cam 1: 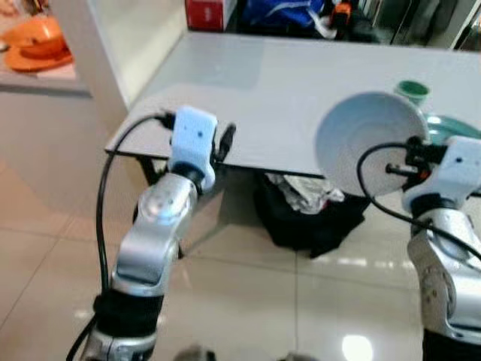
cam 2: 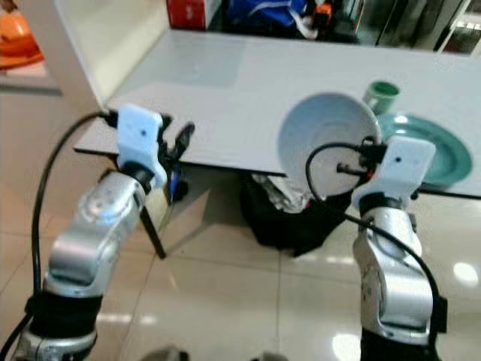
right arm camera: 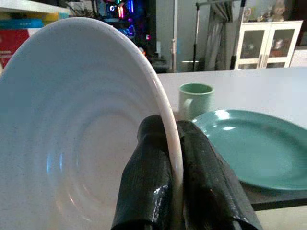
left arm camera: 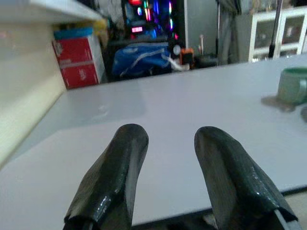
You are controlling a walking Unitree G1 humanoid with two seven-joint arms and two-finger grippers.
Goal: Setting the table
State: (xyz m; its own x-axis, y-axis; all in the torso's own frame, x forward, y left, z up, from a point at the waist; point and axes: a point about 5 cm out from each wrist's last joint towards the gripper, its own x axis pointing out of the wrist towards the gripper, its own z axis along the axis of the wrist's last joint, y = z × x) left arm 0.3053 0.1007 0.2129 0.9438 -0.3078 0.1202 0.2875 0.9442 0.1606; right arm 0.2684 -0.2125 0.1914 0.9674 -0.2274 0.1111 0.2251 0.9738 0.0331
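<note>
My right gripper (right arm camera: 171, 143) is shut on the rim of a pale blue-white bowl (cam 1: 364, 135), held on edge at the near edge of the grey table (cam 1: 248, 98). Its hollow side faces left (cam 2: 327, 139). Behind it on the table lie a teal plate (cam 2: 428, 147) and a green mug (cam 2: 381, 94); the plate (right arm camera: 249, 143) and mug (right arm camera: 195, 98) sit just past the bowl. My left gripper (left arm camera: 165, 158) is open with nothing between its fingers, hovering at the table's near left corner (cam 1: 222, 143).
A black bag with crumpled plastic (cam 1: 308, 207) lies on the tiled floor under the table. A white counter wall (cam 1: 98, 53) stands left of the table. Red boxes (left arm camera: 76, 60) and a blue bag (left arm camera: 139, 57) sit beyond the far edge.
</note>
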